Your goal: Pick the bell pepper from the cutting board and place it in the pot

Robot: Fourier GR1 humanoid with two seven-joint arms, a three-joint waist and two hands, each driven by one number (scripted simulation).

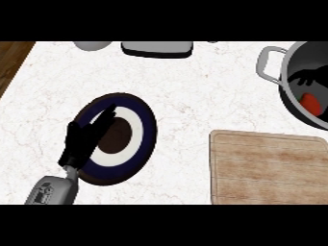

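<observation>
Head view shows the red bell pepper [311, 100] lying inside the grey pot [294, 103] at the upper right of the frame, with the dark right hand above it in the pot. Below the pot, the wooden cutting board [269, 166] lies on the white worktop [187, 81]. Far from the pepper, at the lower left, the left hand [84, 137] rests with straight, relaxed fingers over a dark-rimmed plate [144, 132].

I count one plate [146, 126], one cutting board [269, 168], one pot [315, 86] holding one red thing, perhaps the bell pepper [312, 102], and two hands [84, 137] of mine.
</observation>
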